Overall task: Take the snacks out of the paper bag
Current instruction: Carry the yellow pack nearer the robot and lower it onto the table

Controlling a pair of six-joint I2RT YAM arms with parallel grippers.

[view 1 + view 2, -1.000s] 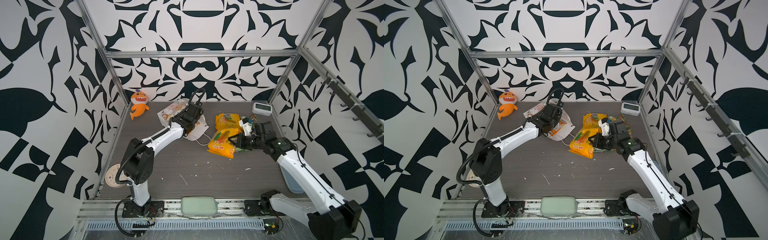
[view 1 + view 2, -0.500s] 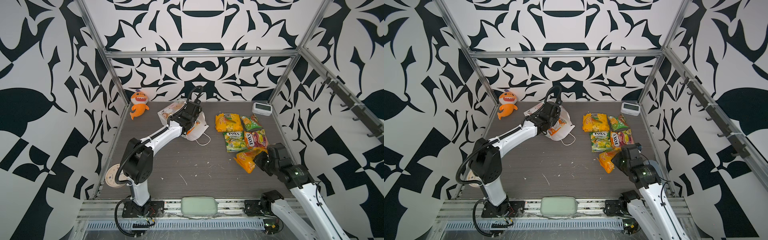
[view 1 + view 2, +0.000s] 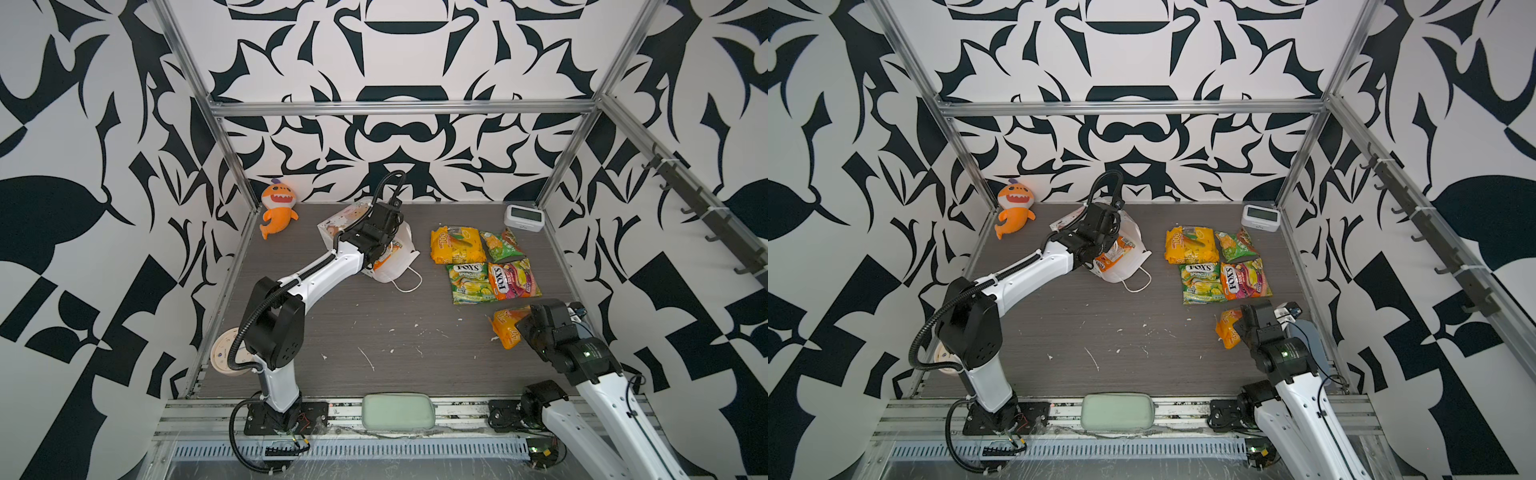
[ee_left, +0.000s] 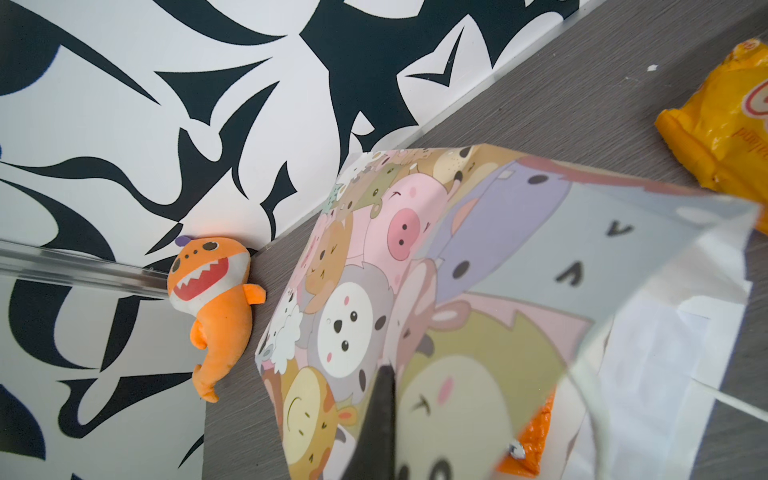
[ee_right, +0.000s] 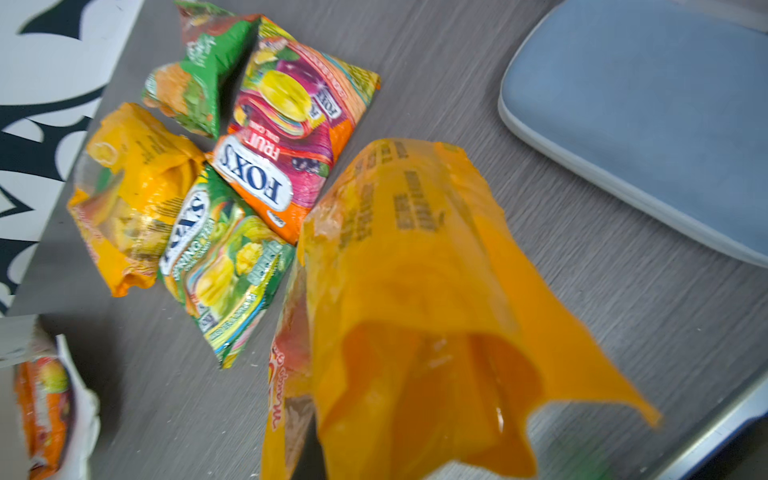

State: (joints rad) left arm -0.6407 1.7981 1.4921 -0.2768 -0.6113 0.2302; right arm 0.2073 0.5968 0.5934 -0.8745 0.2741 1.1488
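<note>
Snack packet (image 3: 507,328), glossy yellow-orange plastic: clamped in closed right gripper (image 3: 524,326), protruding toward nine o'clock in both top views. White cartoon-print paper bag (image 3: 399,266): pinched by closed left gripper (image 3: 376,249).

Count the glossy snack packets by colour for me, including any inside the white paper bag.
Yellow-orange glossy plastic packets: 2
Green glossy plastic packets: 2
Orange-red glossy plastic packets: 2, one inside the white paper bag
Total: 6

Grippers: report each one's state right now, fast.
Left gripper: closed on the paper bag.
Right gripper: closed on a yellow-orange snack packet.
</note>
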